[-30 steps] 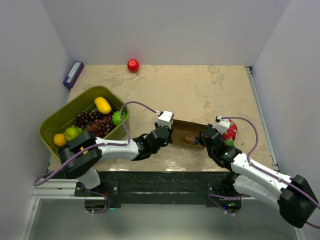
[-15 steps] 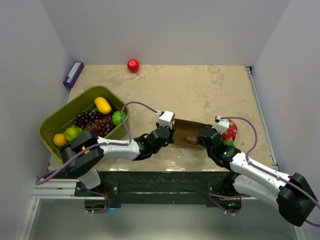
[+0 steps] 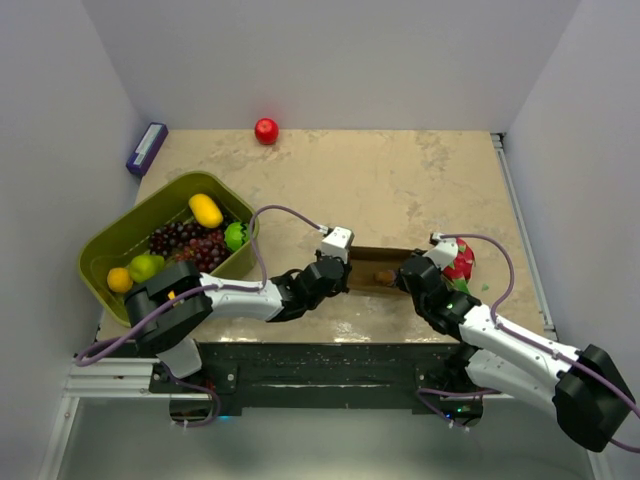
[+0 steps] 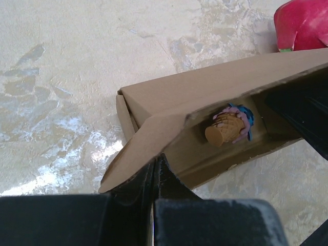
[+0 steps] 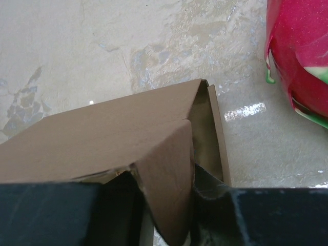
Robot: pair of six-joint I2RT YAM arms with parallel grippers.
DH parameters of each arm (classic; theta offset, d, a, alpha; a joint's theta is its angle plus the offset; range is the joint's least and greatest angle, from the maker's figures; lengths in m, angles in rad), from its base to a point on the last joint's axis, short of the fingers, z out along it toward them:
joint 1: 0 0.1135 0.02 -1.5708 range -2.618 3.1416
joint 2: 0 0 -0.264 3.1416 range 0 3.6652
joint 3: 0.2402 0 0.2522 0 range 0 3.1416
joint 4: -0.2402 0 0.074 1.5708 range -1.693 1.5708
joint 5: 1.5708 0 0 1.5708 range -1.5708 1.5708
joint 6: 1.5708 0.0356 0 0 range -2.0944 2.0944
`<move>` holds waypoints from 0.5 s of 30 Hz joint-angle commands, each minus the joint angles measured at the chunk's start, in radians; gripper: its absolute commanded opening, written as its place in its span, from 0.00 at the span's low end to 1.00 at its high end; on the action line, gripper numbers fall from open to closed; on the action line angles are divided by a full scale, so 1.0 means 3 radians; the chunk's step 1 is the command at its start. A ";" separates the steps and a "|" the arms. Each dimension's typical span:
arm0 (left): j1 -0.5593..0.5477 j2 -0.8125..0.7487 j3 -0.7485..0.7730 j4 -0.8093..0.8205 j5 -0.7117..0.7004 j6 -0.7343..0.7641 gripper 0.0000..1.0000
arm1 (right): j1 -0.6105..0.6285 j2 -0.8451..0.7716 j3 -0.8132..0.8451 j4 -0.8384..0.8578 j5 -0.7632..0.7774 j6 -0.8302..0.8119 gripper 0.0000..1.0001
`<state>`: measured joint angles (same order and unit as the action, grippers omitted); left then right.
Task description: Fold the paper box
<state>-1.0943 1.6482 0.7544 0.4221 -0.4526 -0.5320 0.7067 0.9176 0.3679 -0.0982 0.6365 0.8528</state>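
Paper box (image 3: 375, 270), a flap at one end between the fingers of right gripper, left gripper shut against a flap at the other end; flaps could be torn by uneven pulling.

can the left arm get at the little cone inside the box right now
Probably not: the left gripper is shut against a flap of the paper box, and the gripper would have to open first.
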 commanded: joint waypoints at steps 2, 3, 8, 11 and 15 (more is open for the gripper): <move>-0.0049 0.0136 -0.0091 -0.0200 -0.0045 0.0040 0.00 | 0.0022 -0.0037 0.0087 -0.0091 0.0021 0.0097 0.42; -0.0044 0.0156 -0.0086 -0.0226 -0.0172 0.0075 0.00 | 0.0027 -0.0098 0.0148 -0.0142 0.0001 0.0108 0.52; -0.0049 0.0284 0.0067 -0.0517 -0.0567 0.0224 0.00 | 0.0022 -0.0338 0.0384 -0.0729 -0.0275 0.0174 0.77; -0.0044 0.0320 0.0159 -0.0594 -0.0654 0.0306 0.00 | 0.0022 -0.0451 0.0568 -0.1072 -0.0515 0.0210 0.82; -0.0019 0.0381 0.0272 -0.0676 -0.0736 0.0408 0.00 | 0.0022 -0.0507 0.0782 -0.1441 -0.0848 0.0246 0.85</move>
<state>-1.1084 1.7184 0.8097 0.3477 -0.6056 -0.4648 0.7086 0.7826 0.5224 -0.3794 0.4938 0.8967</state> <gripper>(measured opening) 0.021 0.842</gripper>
